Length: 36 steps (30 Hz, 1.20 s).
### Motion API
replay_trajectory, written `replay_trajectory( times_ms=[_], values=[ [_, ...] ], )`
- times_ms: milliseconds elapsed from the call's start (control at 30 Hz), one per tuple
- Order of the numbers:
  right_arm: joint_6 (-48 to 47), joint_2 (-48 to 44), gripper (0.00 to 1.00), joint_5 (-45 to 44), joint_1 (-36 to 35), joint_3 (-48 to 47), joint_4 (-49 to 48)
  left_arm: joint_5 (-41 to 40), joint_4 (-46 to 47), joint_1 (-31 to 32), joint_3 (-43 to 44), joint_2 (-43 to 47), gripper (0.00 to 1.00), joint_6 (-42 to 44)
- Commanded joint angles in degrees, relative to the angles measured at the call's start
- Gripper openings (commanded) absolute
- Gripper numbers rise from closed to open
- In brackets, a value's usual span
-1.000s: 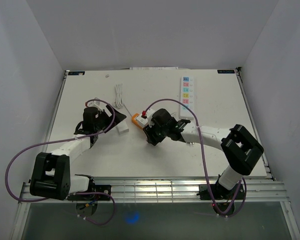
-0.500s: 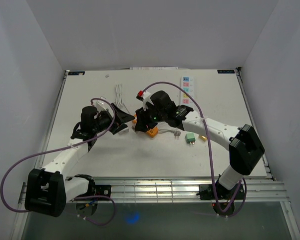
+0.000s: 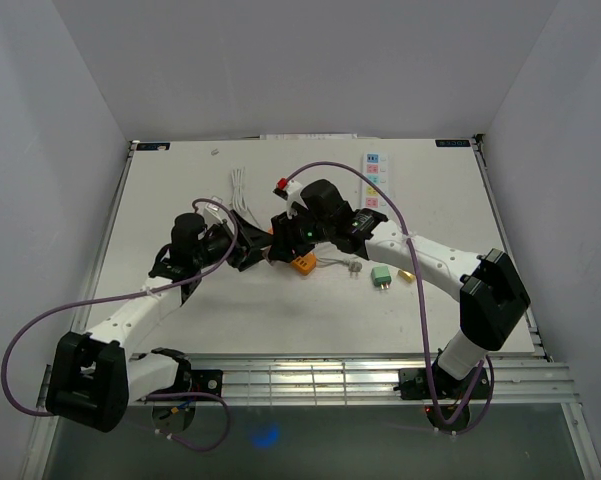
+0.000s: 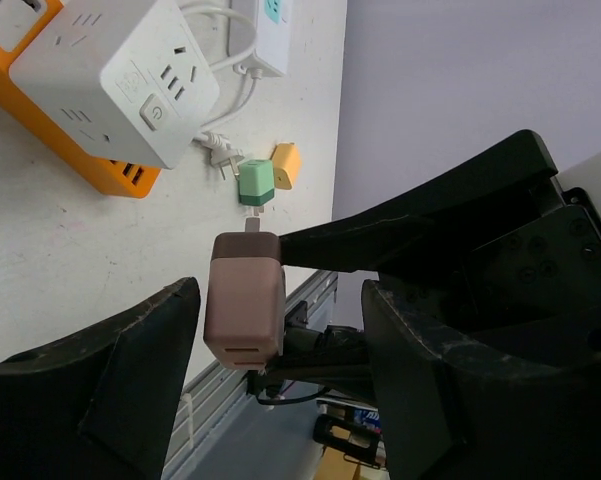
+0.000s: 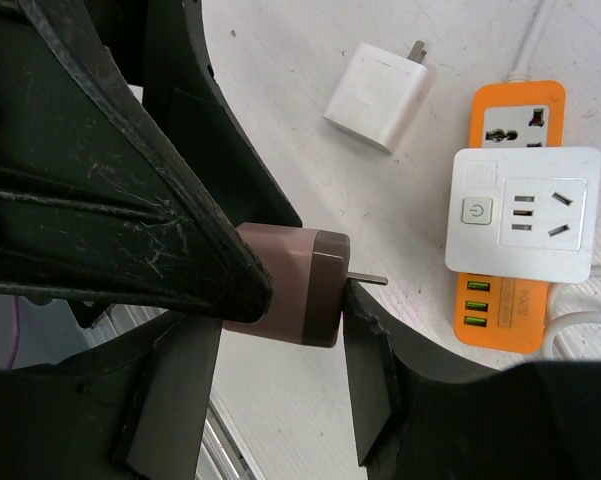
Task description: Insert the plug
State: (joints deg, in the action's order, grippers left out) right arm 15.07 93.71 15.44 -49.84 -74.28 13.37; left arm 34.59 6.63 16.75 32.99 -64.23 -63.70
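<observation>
One plug (image 5: 285, 283), a brownish block with a metal prong (image 5: 366, 278) showing at one end, is held off the table (image 3: 170, 190) between the fingers of the right gripper (image 5: 282, 320), which is clamped on two of its sides. The left gripper (image 4: 280, 300) has a jaw on either side of the same plug. The left wrist view shows a gap on each side of the block, so that gripper is spread and grips nothing. Just beyond and below both sets of fingertips lies the white socket cube (image 5: 520, 215) on its orange base (image 5: 525, 320), face up. In the right wrist view the prong points roughly toward it. Farther out from the grippers lie a white charger (image 5: 377, 95), a green adapter (image 4: 255, 183) and a yellow adapter (image 4: 285, 165). The step in hand looks like a hand-over, or a two-handed steadying in the air, with insertion not yet begun. The next move probably calls for the left jaws to seat squarely on the plug's free faces without knocking it askew. After that the prongs would need turning down and lining up with the cube's slots.
</observation>
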Motion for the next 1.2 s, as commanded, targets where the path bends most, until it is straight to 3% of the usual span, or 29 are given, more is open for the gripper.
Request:
replay_trajectory(
  times_ms=[0,300,600,700,933,1067,1167],
  values=[
    [1.63,-0.72,0.3,-1.55,0.19,-1.92,-2.64,-0.75,1.36,1.44,1.02,-0.37,0.75,-1.6],
    [2.77,-1.6,0.29,-3.75,0.19,0.18,-4.92,-2.07,1.36,3.28,0.41,-1.08,0.63,-3.27],
    [4.09,-3.71,0.28,-4.98,0.1,2.82,-9.23,-1.81,1.8,4.16,0.23,-1.87,0.61,-4.68],
    [4.18,-4.15,0.28,-4.9,0.1,3.53,-10.46,-1.46,2.07,4.34,0.32,-2.3,0.57,-4.94],
    [4.71,-5.38,0.29,-4.28,0.19,5.73,-14.68,-0.14,3.91,4.96,0.05,-3.27,0.28,-5.38],
    [4.36,-5.38,0.33,-2.62,0.1,6.08,-15.47,0.39,4.88,5.13,-0.21,-3.71,0.0,-5.47],
    [3.83,-5.56,0.49,-2.0,0.1,6.25,-15.47,0.22,4.88,5.13,-0.21,-3.71,0.0,-5.21]
  ],
)
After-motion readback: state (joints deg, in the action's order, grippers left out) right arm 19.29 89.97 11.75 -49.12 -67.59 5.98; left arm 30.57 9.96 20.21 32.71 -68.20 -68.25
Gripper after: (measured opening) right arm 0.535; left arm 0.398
